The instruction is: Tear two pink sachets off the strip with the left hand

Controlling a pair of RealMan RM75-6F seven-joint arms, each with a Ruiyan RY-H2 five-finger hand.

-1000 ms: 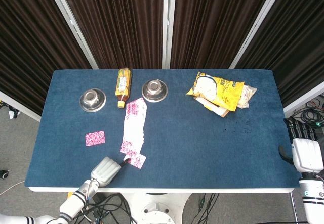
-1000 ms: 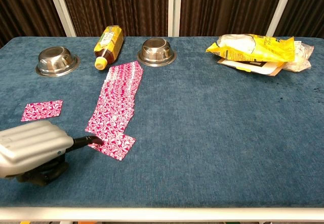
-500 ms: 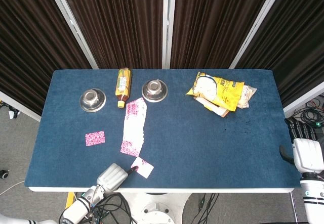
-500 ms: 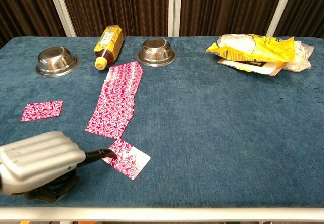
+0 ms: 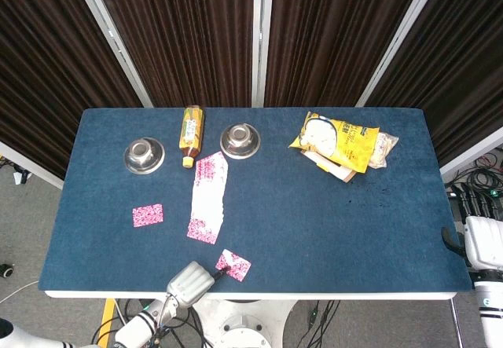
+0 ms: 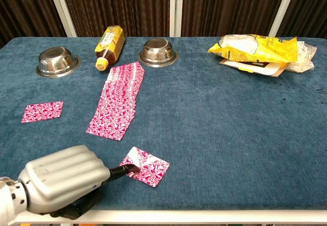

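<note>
Left hand: we are seeing our left hand (image 6: pixel 64 182) at the near edge of the tabletop (image 6: pixel 230 134), a dark fingertip pressing on the left part of a torn pink sachet (image 6: pixel 145 166); in the head view the same hand (image 5: pixel 191 281) is sitting at the front edge.
Torn sachet: it is lying flat on the blue cloth, apart from the strip, near the front edge; one corner is looking white from glare near where the finger is pressing on it.
Strip: the pink sachet strip (image 6: pixel 117 101) is lying fanned out in a long band running from near the bottle toward us, well apart from the pressed sachet.
Loose sachet: another single pink sachet (image 6: pixel 43 111) is lying on its own to the left of the strip, touching nothing.
Right hand: we are seeing only part of our right hand (image 5: pixel 481 240) beyond the right edge of the tabletop in the head view; we cannot tell whether its fingers are apart or curled.
Bottle: an orange tea bottle (image 6: pixel 109 46) is lying on its side at the back, its cap pointing toward the strip.
Bowls: two steel bowls are sitting at the back, one left of the bottle (image 6: pixel 57 61) and one right of it (image 6: pixel 158 51).
Snack bags: a yellow bag (image 6: pixel 258 47) is resting on other packets at the back right.
</note>
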